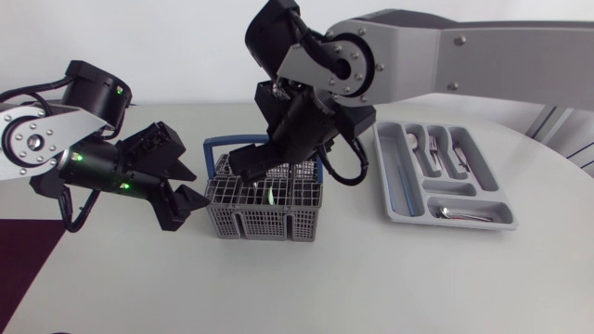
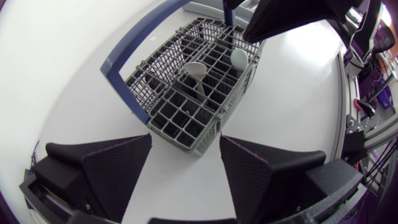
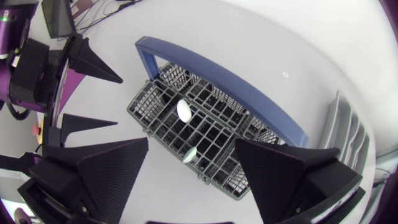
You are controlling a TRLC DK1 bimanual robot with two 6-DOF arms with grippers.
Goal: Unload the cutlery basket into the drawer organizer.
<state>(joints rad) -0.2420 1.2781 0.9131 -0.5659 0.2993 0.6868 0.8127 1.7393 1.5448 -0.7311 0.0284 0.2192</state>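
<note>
The grey cutlery basket (image 1: 264, 206) with a blue handle (image 1: 215, 148) stands mid-table. Two spoons stand in it, bowls up (image 3: 184, 111) (image 3: 191, 154), also seen from the left wrist as spoons (image 2: 195, 70) (image 2: 239, 58). My right gripper (image 1: 269, 165) hangs open directly above the basket (image 3: 205, 127), fingers spread wide over it (image 3: 193, 171). At the basket's left end is my left gripper (image 1: 190, 188), open, and the basket's near corner (image 2: 196, 140) lies just ahead of its fingertips (image 2: 185, 165). The grey drawer organizer (image 1: 382, 158) lies to the right.
The organizer holds several pieces of cutlery (image 1: 436, 148) in its compartments, one more in the front slot (image 1: 457, 214). Its edge (image 3: 348, 134) shows beyond the basket in the right wrist view. The left gripper's fingers (image 3: 93, 62) sit close to the basket's end.
</note>
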